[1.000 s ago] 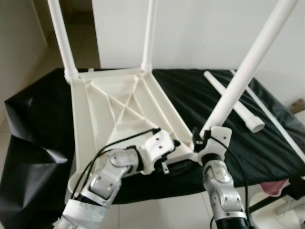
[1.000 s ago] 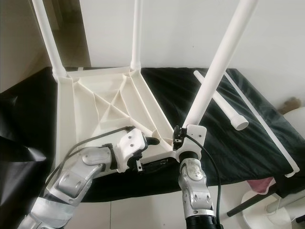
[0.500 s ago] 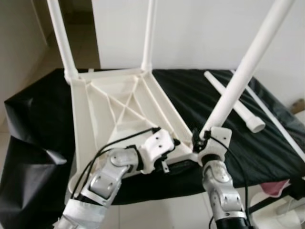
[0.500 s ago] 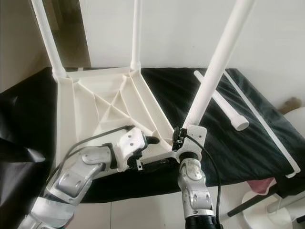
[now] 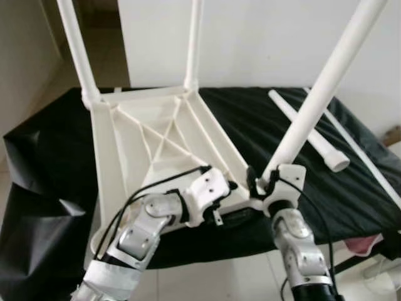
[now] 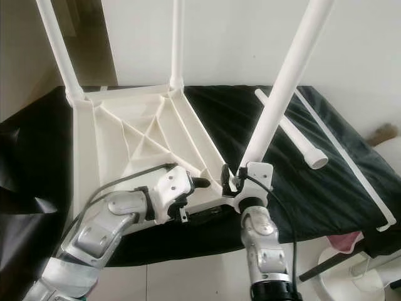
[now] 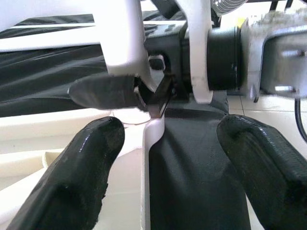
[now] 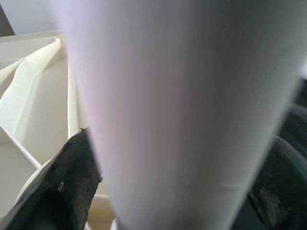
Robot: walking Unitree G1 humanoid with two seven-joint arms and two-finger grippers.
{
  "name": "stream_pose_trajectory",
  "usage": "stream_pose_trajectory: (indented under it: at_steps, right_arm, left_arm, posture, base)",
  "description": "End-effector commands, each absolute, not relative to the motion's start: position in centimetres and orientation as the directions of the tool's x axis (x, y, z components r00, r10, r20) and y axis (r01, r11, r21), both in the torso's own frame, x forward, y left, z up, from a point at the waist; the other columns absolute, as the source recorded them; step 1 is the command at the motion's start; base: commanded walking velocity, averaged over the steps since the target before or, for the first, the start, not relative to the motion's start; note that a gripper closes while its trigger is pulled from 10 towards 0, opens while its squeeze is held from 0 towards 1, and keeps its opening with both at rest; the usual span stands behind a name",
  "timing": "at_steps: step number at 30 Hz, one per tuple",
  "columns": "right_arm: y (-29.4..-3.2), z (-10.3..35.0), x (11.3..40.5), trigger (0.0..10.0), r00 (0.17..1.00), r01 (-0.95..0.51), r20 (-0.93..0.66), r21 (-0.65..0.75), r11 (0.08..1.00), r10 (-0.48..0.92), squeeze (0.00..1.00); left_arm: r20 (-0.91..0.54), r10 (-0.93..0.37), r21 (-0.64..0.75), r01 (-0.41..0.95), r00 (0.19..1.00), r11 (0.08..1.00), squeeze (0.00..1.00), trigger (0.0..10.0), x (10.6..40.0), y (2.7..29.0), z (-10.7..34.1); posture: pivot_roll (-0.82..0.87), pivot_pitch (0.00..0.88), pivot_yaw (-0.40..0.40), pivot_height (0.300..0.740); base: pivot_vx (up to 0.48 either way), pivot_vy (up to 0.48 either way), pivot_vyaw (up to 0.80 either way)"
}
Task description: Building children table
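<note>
Black cloth point(image 5: 263, 119) mid-frame, white wall point(image 5: 263, 37) on top. Right gripper point(image 8: 168, 191) open around table leg point(image 5: 319, 94); left gripper point(image 7: 163, 139) maybe open.

The upturned tabletop point(image 5: 150, 138) is plain cream-white plastic, its ribs the same shade, and the two legs standing at its far corners match it. The tilted leg point(image 5: 319, 94) on the right is a brighter white, as is the loose leg point(image 5: 307, 132) lying far right. The cloth point(image 5: 263, 119) beneath is flat black, unpatterned. Both arms are silver with white wrist housings, and the left gripper point(image 7: 163, 143) has matte black fingers point(image 7: 76, 177). The wall behind is white
</note>
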State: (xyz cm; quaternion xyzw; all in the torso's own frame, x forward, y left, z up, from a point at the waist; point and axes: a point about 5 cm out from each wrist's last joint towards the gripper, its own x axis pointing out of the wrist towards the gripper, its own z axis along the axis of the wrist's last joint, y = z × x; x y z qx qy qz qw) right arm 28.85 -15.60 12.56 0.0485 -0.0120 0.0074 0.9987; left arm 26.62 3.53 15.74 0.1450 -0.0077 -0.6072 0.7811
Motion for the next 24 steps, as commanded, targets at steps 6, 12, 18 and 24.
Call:
stream_pose_trajectory:
  at_steps: [6,12,18,24]
  right_arm:
    - [-16.8,13.3,28.7,10.0,0.973,-0.224,0.058,0.007,0.975,0.223,0.00]
    - [-18.1,13.9,29.2,10.0,0.930,-0.363,0.037,-0.086,0.928,0.367,0.00]
    - [-19.0,13.8,29.7,10.0,0.889,-0.455,-0.020,-0.142,0.879,0.457,0.00]
    - [-19.1,12.8,29.8,1.9,0.838,-0.546,-0.091,-0.159,0.823,0.538,0.00]
  left_arm:
    - [-0.130,-0.941,0.244,0.930,0.314,0.276,0.00,10.0,26.9,3.5,16.5]
    - [-0.122,-0.941,0.247,0.928,0.316,0.280,0.00,10.0,27.1,3.5,16.6]
    - [-0.118,-0.942,0.250,0.927,0.316,0.280,0.00,10.0,27.1,3.4,16.7]
    - [-0.104,-0.938,0.257,0.920,0.332,0.297,0.00,10.0,27.5,3.4,17.0]
  posture:
    - [0.03,0.000,-0.041,0.740]
    - [0.03,0.000,-0.041,0.740]
    - [0.04,0.000,-0.045,0.740]
    - [0.04,0.000,-0.052,0.740]
  base:
    - [0.000,0.000,0.00]
    - [0.000,0.000,0.00]
    - [0.000,0.000,0.00]
    - [0.000,0.000,0.00]
